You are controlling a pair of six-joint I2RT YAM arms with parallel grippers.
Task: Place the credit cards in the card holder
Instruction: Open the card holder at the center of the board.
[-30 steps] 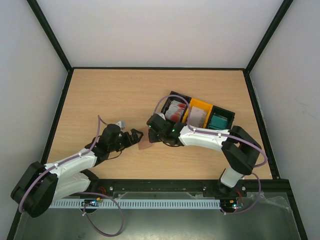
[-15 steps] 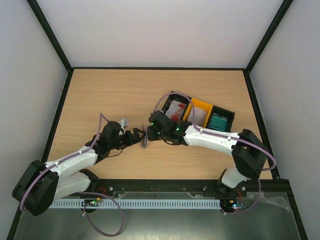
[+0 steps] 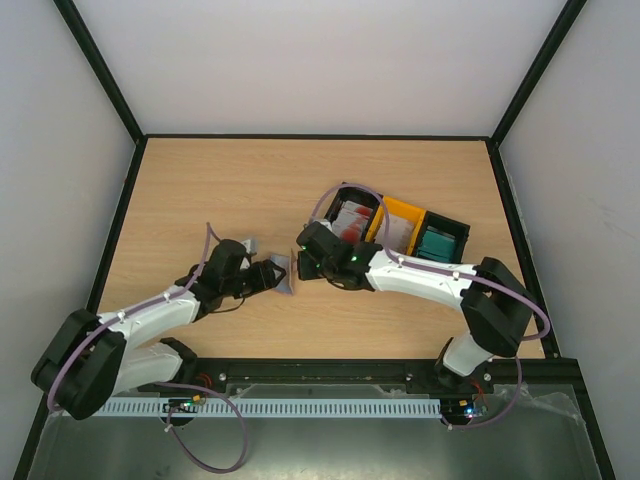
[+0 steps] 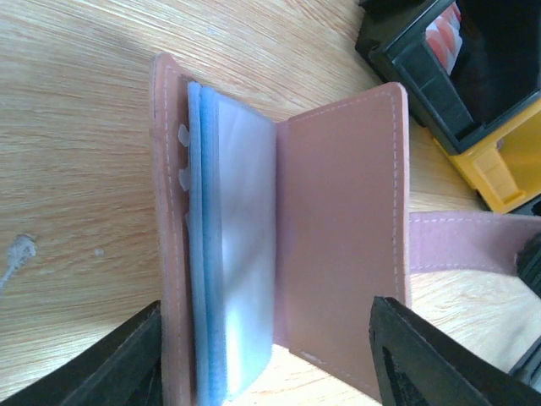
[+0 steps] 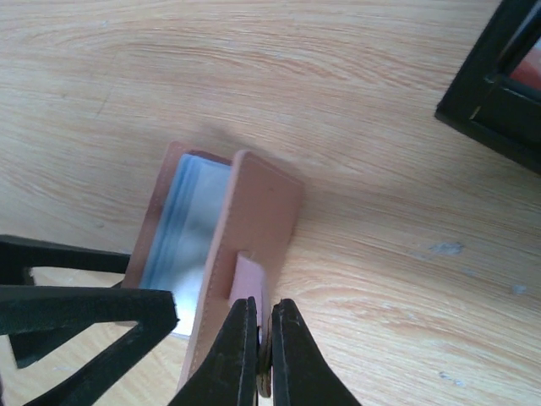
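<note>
Wooden bench (image 3: 200, 190), nothing loaded yet. The right arm stretches left across it, right gripper (image 5: 260, 359) jaws clamped on the card holder (image 4: 338, 245) by its strap (image 5: 247, 283), I'd guess to prop it open mid-bench. The left gripper (image 4: 270, 359) sits low, jaws apart either side, probably to steady it. The credit cards (image 3: 349, 222) wait in trays (image 3: 404, 206) toward the right edge.

The left tool (image 4: 270, 338) and right tool (image 5: 264, 338) are black; the arms (image 3: 420, 278) are shelled in white and strung with purple cables (image 3: 209, 240).
</note>
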